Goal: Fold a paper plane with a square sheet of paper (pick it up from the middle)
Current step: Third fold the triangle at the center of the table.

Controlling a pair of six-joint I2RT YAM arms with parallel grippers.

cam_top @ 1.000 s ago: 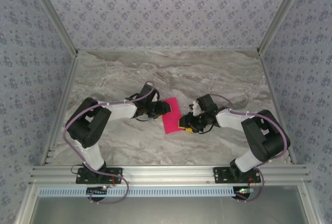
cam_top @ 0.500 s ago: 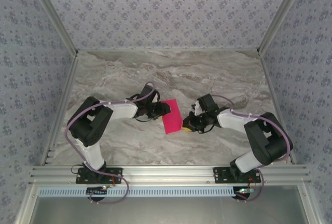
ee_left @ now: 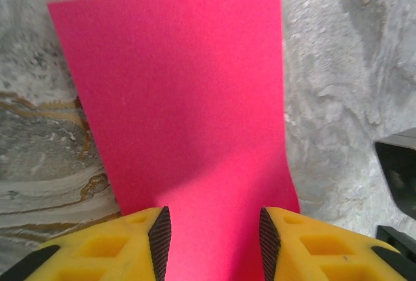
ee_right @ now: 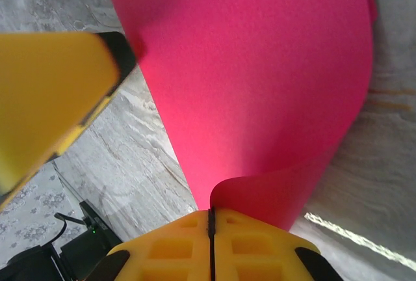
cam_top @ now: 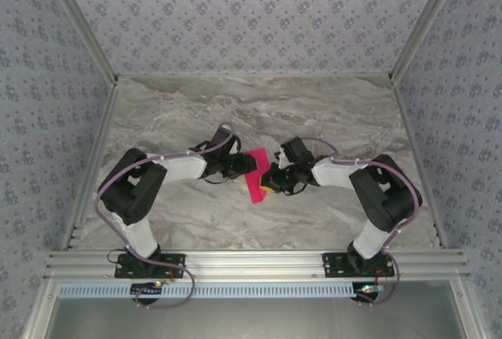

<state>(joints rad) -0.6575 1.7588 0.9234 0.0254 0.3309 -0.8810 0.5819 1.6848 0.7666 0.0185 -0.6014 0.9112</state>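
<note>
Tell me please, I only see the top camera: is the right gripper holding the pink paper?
Observer: It looks like it. In the right wrist camera the right gripper is shut, and the pink paper curls up right into its tips.
Operator: What about the other one?
Observer: Its wrist camera shows the left gripper open, with paper showing between its two fingers.
Operator: Is the paper flat there?
Observer: Its far end looks flat on the table, plain, with no crease showing.
</note>
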